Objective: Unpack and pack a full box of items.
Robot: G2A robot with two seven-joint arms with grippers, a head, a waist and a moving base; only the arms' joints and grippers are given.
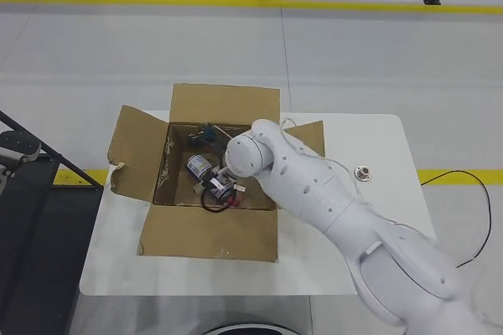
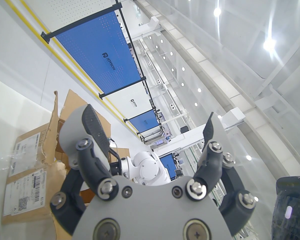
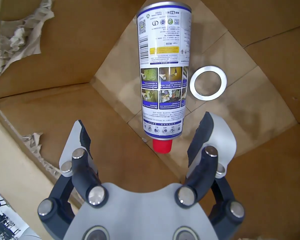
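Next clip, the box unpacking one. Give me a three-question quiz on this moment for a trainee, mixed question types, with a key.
1. True or false: the right hand is shut on the spray can.
2. What lies beside the spray can on the floor of the box? A) a metal ring B) a sponge C) a cup
3. Fill in: the cap of the spray can is ___ in colour.

Key: 1 false, the hand is open above the can and holds nothing; 2 A; 3 red.
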